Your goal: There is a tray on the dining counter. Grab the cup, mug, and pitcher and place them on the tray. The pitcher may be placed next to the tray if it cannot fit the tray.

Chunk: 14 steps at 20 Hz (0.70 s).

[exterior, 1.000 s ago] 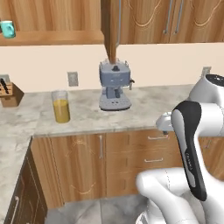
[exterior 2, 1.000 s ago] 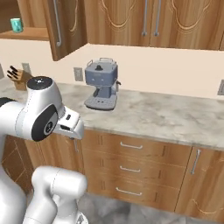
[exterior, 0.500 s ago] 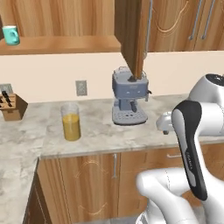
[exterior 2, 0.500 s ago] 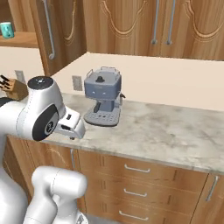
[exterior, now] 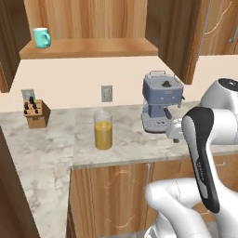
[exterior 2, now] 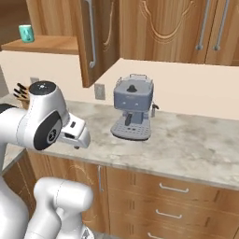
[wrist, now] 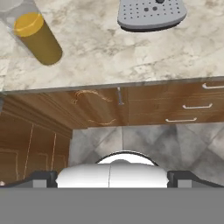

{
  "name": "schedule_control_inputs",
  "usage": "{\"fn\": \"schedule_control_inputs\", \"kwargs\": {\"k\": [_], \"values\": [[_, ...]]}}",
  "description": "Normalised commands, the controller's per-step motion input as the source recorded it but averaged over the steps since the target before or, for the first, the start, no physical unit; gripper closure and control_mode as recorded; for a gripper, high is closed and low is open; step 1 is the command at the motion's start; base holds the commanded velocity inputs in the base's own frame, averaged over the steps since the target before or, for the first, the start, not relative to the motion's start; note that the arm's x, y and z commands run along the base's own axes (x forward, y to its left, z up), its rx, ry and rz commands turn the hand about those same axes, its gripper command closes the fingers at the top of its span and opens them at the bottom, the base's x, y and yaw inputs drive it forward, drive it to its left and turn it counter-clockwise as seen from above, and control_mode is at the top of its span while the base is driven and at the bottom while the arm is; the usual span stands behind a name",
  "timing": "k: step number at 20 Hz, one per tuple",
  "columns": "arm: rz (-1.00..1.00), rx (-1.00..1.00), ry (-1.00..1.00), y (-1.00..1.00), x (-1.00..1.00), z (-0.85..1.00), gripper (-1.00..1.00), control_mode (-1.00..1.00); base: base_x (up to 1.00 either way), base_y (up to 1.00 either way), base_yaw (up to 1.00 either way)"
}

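Scene at the wall surface (exterior: 56,139), before any grasp. I see the pitcher (exterior: 103,129) standing upright on this marble-look top, part-filled with orange liquid, between the knife block (exterior: 36,113) to its left and the blue-grey espresso machine (exterior: 160,102) to its right, apart from both. The mug (exterior: 41,37) stands on the open wooden shelf (exterior: 88,47) high above the knife block; in the right base view it shows at the far upper left (exterior 2: 25,33). My arm is folded in front of the lower cabinets, its hand (exterior 2: 74,134) well above the height of the surface edge, and the jaws stand fully open with nothing between them. The hand view looks down over the edge, with the pitcher (wrist: 37,38) at the upper left and the machine's drip tray (wrist: 151,14) at the top. Risks, as I judge them: the pitcher is tall and holds liquid, so an off-centre or high grip, or a quick swing, could tip it or spill. A reach from this pose could clip the surface edge. The mug's height may demand an awkward stretch, and an open cabinet door (exterior 2: 98,39) hangs close beside that shelf.
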Motion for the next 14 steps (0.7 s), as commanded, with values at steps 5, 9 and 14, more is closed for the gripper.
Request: {"fn": "schedule_control_inputs", "kwargs": {"k": [5,9,14], "values": [[0.00,0.00,0.00,0.00,0.00,0.00,-1.00,1.00,0.45,0.39,0.00],[0.00,0.00,0.00,0.00,0.00,0.00,-1.00,1.00,0.54,0.28,0.00],[0.00,0.00,0.00,0.00,0.00,0.00,-1.00,1.00,0.50,0.34,0.00]]}}
